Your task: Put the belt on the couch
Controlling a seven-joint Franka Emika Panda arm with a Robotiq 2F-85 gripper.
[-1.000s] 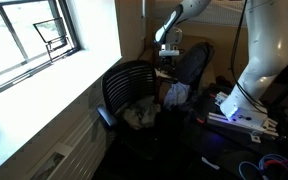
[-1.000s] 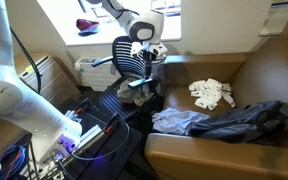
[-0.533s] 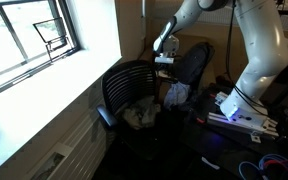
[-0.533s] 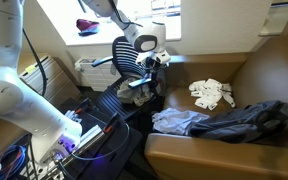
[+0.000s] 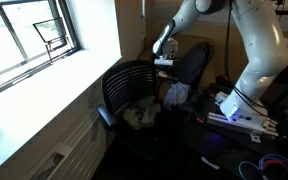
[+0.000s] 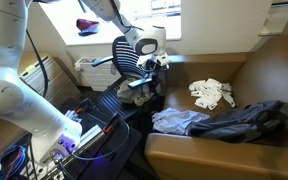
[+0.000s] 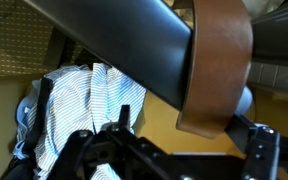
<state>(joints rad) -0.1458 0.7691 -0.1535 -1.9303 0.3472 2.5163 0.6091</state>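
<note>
A brown leather belt (image 7: 216, 70) hangs over the black armrest of an office chair (image 7: 124, 45). In the wrist view my gripper (image 7: 172, 142) is open, with its two black fingers (image 7: 84, 142) on either side of the belt's hanging end and not touching it. In both exterior views the gripper (image 5: 165, 62) (image 6: 154, 62) is at the chair's armrest (image 5: 134, 82) (image 6: 124, 55). The belt itself is too small to make out there. The brown leather couch (image 6: 199, 155) stands beside the chair.
A white garment (image 6: 212, 93) and a dark garment (image 6: 229, 120) lie on the couch. Striped cloth (image 7: 79, 105) lies on the couch too, and a beige-grey cloth lies on the chair seat. A window and sill (image 5: 34, 60) are beside the chair. Cables and electronics (image 5: 239, 115) lie at the robot's base.
The arm has come down from above the chair to the chair's armrest. In the last half second it has hardly moved.
</note>
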